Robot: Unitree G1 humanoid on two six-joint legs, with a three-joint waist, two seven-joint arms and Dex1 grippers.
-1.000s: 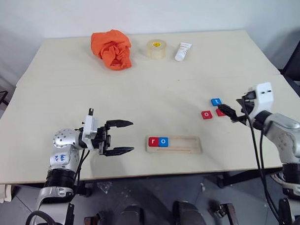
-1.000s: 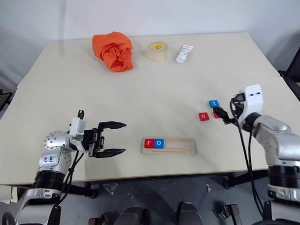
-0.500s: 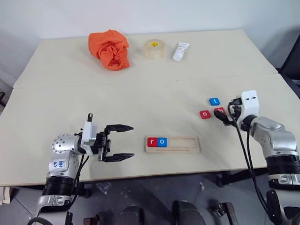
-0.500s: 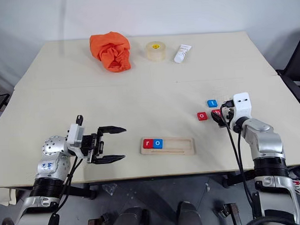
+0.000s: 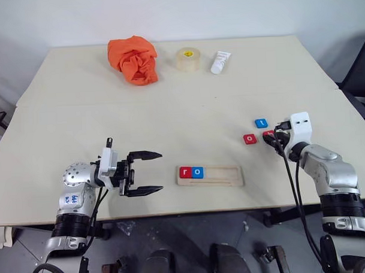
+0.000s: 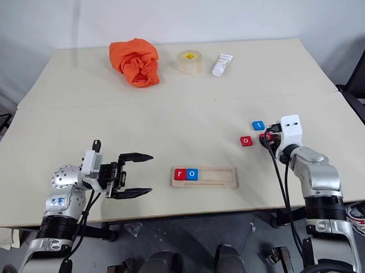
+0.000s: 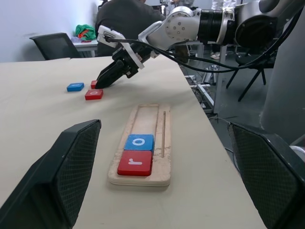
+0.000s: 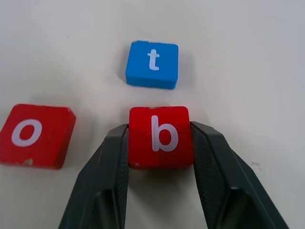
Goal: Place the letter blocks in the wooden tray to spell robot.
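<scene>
So far two of the five letters are in place: a red r block point(image 5: 185, 172) and a blue o block point(image 5: 197, 171) sit side by side at the left end of the wooden tray point(image 5: 223, 177), which lies near the front edge of the table point(image 5: 169, 113), about midway along it. The rest of the tray's groove is empty. Three blocks wait on the table toward the right edge, close together: a red o block point(image 8: 35, 136), a blue t block point(image 8: 152, 64) and a red b block point(image 8: 161, 136). The right gripper point(image 8: 160, 167) reaches in low over the table, and its two black fingers point(image 8: 103, 176) stand on either side of the b block, pressed against its sides, so it looks gripped, though the block appears to rest on the table, not yet lifted. The left gripper point(image 5: 146, 172) hovers level above the table to the left of the tray, pointing toward it, fingers spread wide apart and holding nothing. Judging from this, b is the letter in hand, and the second o and the t remain after it.
</scene>
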